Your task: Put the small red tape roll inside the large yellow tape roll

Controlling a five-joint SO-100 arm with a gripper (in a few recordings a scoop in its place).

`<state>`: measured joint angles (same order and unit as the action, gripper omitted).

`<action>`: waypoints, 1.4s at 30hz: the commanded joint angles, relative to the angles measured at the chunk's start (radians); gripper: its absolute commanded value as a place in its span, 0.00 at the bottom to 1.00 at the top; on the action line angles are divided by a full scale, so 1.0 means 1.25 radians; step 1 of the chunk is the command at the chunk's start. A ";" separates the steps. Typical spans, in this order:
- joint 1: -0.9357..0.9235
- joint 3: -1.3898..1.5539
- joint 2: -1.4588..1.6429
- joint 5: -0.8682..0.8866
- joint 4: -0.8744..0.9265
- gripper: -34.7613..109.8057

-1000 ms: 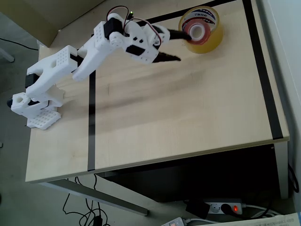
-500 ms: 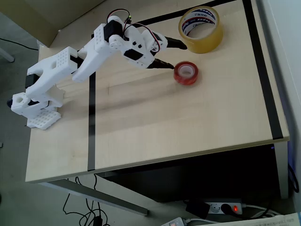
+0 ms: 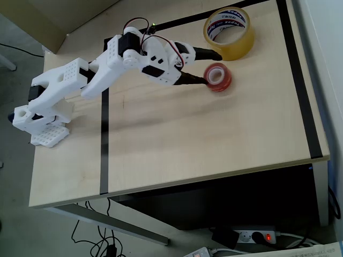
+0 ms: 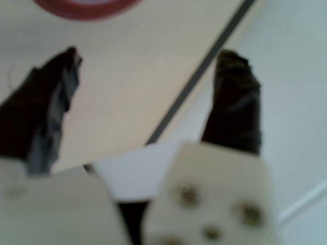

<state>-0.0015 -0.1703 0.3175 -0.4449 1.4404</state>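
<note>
Pale wooden table [image 3: 214,139], grey floor [image 3: 16,176]

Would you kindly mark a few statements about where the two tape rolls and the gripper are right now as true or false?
1. The red tape roll sits inside the yellow tape roll. False: it is outside it, nearer the camera side of the table.
2. The gripper is open. True.
3. The yellow roll's centre is empty. True.
4. The gripper's fingers are clamped on the yellow roll. False: one finger only reaches its edge, the other is by the red roll.
</note>
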 commanded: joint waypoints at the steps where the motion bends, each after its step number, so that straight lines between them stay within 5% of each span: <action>1: -0.017 -0.055 0.031 0.001 -0.059 0.43; 5: -0.013 -0.056 -0.026 0.001 -0.113 0.38; 8: -0.012 -0.056 -0.060 0.007 -0.160 0.25; 18: 0.007 -0.056 -0.119 0.016 -0.205 0.24; 33: 0.066 -0.055 0.055 0.016 0.255 0.24; 42: 0.042 -0.055 0.152 0.017 0.277 0.31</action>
<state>0.0598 -0.2071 0.3206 -0.4357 1.7886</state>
